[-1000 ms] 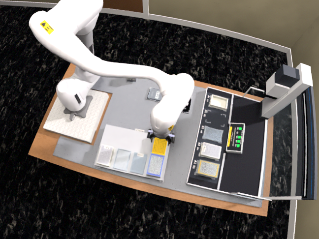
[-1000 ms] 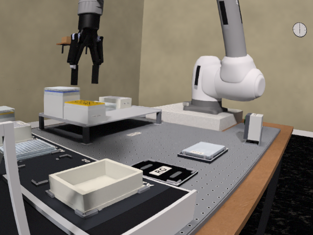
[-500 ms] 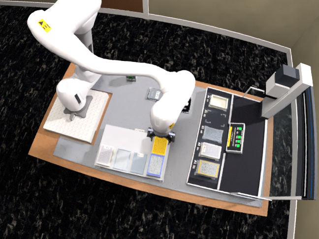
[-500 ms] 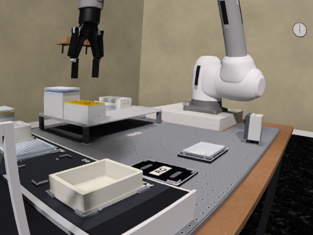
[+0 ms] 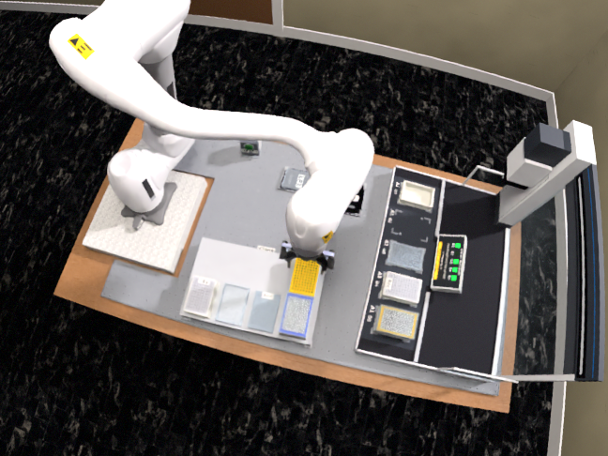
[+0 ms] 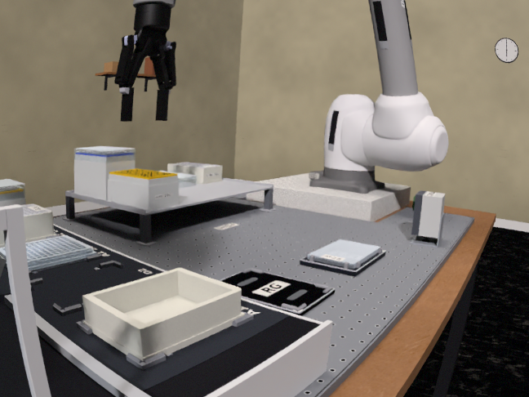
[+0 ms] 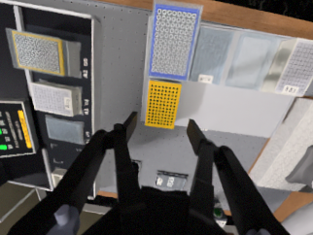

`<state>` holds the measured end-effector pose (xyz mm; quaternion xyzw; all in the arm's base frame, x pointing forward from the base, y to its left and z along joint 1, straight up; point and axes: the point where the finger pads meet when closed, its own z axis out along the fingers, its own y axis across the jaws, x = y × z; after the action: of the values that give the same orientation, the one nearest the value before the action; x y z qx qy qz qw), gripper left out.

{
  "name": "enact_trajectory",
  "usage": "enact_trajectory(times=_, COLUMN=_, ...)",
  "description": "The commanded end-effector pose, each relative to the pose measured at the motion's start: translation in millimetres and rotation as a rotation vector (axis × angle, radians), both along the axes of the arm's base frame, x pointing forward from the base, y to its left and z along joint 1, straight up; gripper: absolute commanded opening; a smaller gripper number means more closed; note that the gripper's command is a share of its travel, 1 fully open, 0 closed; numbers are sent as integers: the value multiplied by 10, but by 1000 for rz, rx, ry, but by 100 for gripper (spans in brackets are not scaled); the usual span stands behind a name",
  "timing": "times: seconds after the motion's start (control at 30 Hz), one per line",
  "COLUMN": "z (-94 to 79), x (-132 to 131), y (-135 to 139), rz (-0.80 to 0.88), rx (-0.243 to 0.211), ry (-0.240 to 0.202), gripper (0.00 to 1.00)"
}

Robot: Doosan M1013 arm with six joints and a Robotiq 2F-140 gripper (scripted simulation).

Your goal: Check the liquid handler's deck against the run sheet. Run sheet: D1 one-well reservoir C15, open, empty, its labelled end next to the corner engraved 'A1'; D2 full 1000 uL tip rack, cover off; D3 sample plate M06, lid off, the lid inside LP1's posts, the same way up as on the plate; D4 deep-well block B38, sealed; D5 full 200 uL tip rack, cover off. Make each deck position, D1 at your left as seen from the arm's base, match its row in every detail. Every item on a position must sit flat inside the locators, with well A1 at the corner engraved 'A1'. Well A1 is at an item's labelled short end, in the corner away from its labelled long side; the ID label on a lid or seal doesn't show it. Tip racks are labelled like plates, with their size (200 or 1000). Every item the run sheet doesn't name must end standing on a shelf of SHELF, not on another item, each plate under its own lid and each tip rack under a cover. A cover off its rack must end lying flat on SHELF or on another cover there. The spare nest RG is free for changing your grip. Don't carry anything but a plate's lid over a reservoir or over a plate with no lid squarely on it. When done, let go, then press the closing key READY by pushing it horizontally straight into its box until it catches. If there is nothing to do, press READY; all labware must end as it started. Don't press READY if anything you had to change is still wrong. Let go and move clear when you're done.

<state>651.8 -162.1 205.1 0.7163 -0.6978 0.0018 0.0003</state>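
My gripper [image 5: 307, 260] [image 6: 144, 104] [image 7: 162, 121] is open and empty, high above the shelf [image 5: 231, 260] [image 6: 222, 189] [image 7: 228, 107]. Right below it a yellow-topped tip rack [image 5: 303, 277] [image 6: 142, 185] [image 7: 162, 103] stands uncovered on the shelf, next to a taller blue-rimmed tip rack [image 5: 296, 315] [image 6: 104, 171] [image 7: 175, 41]. On the deck, D1 holds an open white reservoir [image 5: 416, 193] [image 6: 162, 307], and D2 is bare. D3 holds an unlidded plate [image 5: 405, 256] [image 6: 51, 250] [image 7: 64, 129]. D4 holds a white block [image 5: 402, 287] [image 7: 52, 97], and D5 a yellow-rimmed rack [image 5: 396, 321] [image 7: 38, 46].
A lid [image 5: 294, 178] [image 6: 344, 254] lies in the LP1 nest. The black RG nest [image 6: 278, 292] is bare. The READY box [image 5: 249, 143] [image 6: 429, 216] stands at the table's edge near the arm's base. A white block [image 5: 198, 296] and two flat items [image 5: 235, 304] [image 5: 264, 311] lie on the shelf.
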Motion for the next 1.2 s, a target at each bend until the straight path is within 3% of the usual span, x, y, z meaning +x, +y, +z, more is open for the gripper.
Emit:
enact_trajectory(times=0.0, z=61, x=3, y=0, rz=0, rx=0, ry=-1, gripper=66)
enact_trajectory(times=1.17, z=577, x=2, y=2, rz=0, rx=0, ry=-1, gripper=66)
